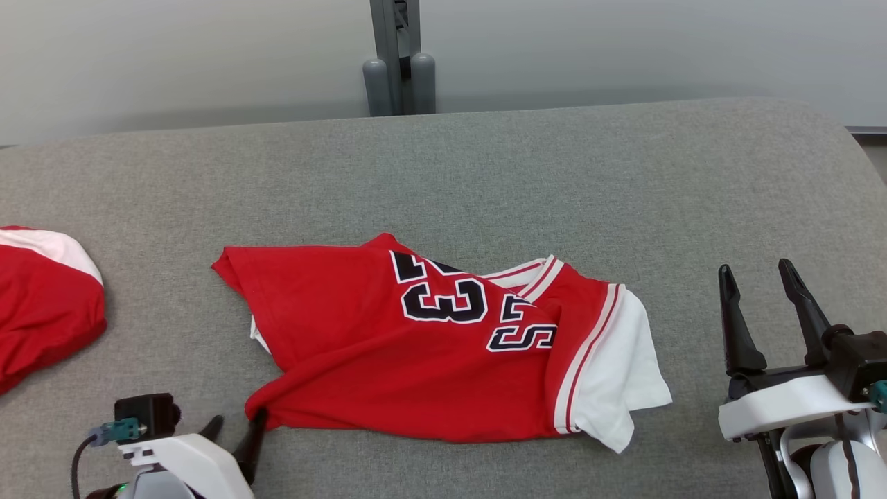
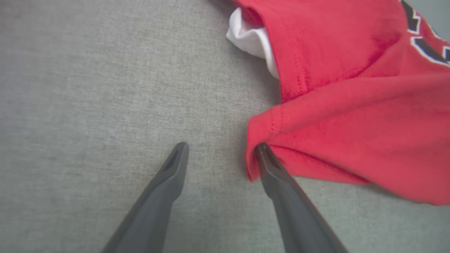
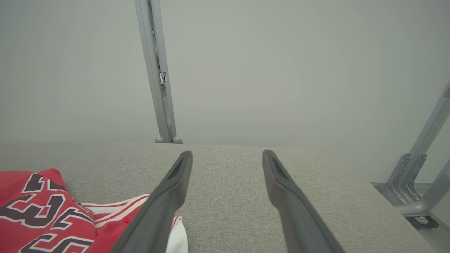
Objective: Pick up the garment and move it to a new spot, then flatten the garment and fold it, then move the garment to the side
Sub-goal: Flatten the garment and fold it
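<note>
Two left fingers apart, one touching garment hem; right fingers apart, right of garment.

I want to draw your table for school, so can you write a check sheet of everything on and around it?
Surface: grey cloth-covered table.
Job's things: red jersey numbered 23, rumpled, white sleeve toward the right.
Clutter: second red-and-white garment at the left edge.
Grippers: left gripper open, one fingertip against the jersey's near corner; right gripper open, apart from the jersey.
Cables: dark cable with a teal plug by the left wrist.
Surroundings: pale wall, grey post behind, metal frame at right.
</note>
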You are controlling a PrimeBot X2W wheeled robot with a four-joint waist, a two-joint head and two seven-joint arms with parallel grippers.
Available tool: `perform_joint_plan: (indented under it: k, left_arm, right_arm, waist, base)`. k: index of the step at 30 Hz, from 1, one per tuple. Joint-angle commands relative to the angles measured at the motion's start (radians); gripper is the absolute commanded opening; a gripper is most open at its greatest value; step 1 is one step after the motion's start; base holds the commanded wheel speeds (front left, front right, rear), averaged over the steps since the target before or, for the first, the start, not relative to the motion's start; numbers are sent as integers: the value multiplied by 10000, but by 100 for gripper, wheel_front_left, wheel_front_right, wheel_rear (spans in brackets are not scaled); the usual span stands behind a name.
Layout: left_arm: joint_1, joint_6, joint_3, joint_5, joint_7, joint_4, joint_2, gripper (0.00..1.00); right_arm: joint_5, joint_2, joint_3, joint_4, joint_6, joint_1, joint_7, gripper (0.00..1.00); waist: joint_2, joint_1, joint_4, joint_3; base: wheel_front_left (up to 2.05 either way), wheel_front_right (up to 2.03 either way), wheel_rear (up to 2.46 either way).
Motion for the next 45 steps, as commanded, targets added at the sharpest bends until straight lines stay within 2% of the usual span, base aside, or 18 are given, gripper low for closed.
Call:
perform_joint_plan:
  k: [1,3,8,13,20,27,32,37,45]
  left_arm:
    - [151,87,80,105,-63,4,230,100]
    - [178,203,141,258,-191,-145,433,100]
    - [269,841,734,584,-1228,-954,635,100]
    - [251,1272,1177,983,-2555,-1793,509,100]
    - [-62,1676,1113,1809,-3733,-2731,353,100]
    - [124,1897,646,2664,-4127,-2942,369,100]
    - [531,1958,442,2846,-4157,-2663,422,100]
    - [555,1540,205,2805,-4236,-2364,370,100]
    - [339,1100,454,2908,-4452,-1894,183,100]
  right_arm:
    - [-53,-62,-76,48,20,-80,-47,100]
    - [-80,-57,-90,49,20,-59,-29,100]
    - [-122,-60,-148,-17,15,-16,-39,100]
    - [-216,-60,-180,-91,15,83,30,100]
    - [-380,-59,-175,-187,14,278,178,100]
    - [-510,-60,-2,-212,14,631,373,100]
    - [-546,-62,99,-248,14,983,503,100]
    - [-419,-57,81,-350,14,1307,615,100]
    - [-343,-59,188,-475,14,1362,692,100]
  waist:
    - [-1,0,62,-50]
    - [-1,0,115,-92]
    - [-1,0,208,-236]
    - [-1,0,212,-428]
    - [-1,0,216,-689]
    - [-1,0,96,-1081]
    - [-1,0,-9,-1336]
    - [-1,0,85,-1436]
    - [-1,0,114,-1478]
  base:
    - [0,0,0]
    - [0,0,0]
    - [0,0,0]
    - [0,0,0]
    - [0,0,0]
    - [0,0,0]
    - [0,0,0]
    - [0,0,0]
    - [0,0,0]
